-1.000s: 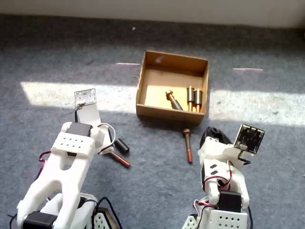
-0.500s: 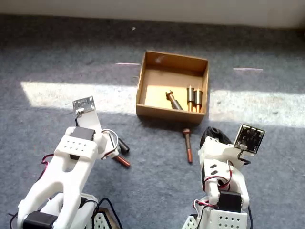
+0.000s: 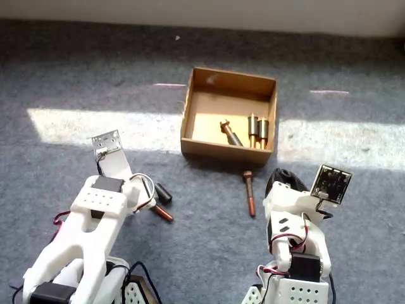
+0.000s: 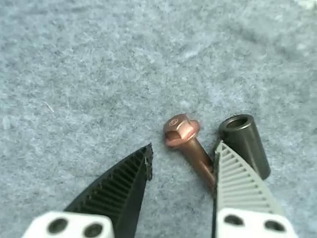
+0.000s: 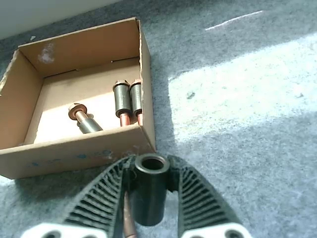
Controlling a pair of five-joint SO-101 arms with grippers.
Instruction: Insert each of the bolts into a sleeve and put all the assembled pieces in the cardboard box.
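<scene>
My left gripper (image 4: 183,148) is open and low over the grey carpet, its fingers on either side of a copper bolt (image 4: 182,130). A dark sleeve (image 4: 245,144) lies just outside one finger. The high view shows this bolt (image 3: 162,213) and sleeve (image 3: 162,192) beside the left arm (image 3: 104,196). My right gripper (image 5: 148,163) is shut on another dark sleeve (image 5: 148,191), held just short of the cardboard box (image 5: 143,84). A second loose bolt (image 3: 249,193) lies on the carpet in front of the box (image 3: 190,107). Three assembled pieces (image 5: 121,101) lie inside it.
A sunlit band crosses the carpet (image 3: 69,123) on both sides of the box. A pale wall edge (image 3: 202,12) runs along the far side. Open carpet stretches to the left of and behind the box.
The left arm has drawn back toward the near edge, its wrist plate shifting down and left in the high view. The right arm and its sleeve have not moved.
</scene>
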